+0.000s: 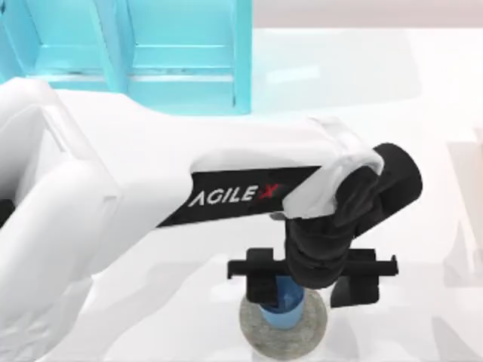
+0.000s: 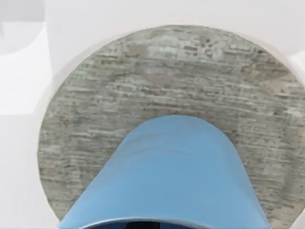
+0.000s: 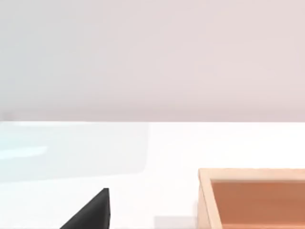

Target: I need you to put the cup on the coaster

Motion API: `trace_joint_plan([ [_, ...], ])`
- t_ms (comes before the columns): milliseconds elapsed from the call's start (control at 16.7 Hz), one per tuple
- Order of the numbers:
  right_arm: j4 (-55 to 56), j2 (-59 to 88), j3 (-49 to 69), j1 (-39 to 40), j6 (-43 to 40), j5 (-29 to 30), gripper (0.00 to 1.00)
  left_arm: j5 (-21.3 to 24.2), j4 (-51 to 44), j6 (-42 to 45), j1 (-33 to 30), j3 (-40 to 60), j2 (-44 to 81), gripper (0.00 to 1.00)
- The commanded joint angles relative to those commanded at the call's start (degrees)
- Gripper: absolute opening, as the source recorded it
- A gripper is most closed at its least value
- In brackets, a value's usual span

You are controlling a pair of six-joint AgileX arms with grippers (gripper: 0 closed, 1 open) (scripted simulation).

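The small blue cup (image 1: 291, 309) stands upright on the grey speckled coaster (image 1: 318, 326) near the table's front edge. My left gripper (image 1: 306, 290) hangs straight over it, open, one black finger (image 1: 263, 283) beside the cup's left wall and the other (image 1: 352, 287) well off to its right. In the left wrist view the cup (image 2: 167, 176) rests on the middle of the coaster (image 2: 167, 71). A black fingertip (image 3: 90, 213) of my right gripper juts in over bare table in the right wrist view.
A large light-blue shelf unit (image 1: 151, 60) stands at the back left of the table. An open wooden box (image 3: 252, 198) sits close to the right gripper. My left arm's white link (image 1: 113, 196) stretches across the table's left half.
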Motion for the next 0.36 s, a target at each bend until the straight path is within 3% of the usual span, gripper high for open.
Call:
trace_joint_plan([
  [360, 0.0, 0.0, 0.0, 0.0, 0.0, 0.0, 1.00, 0.0, 0.0, 0.0, 0.0, 0.0, 0.0, 1.00],
])
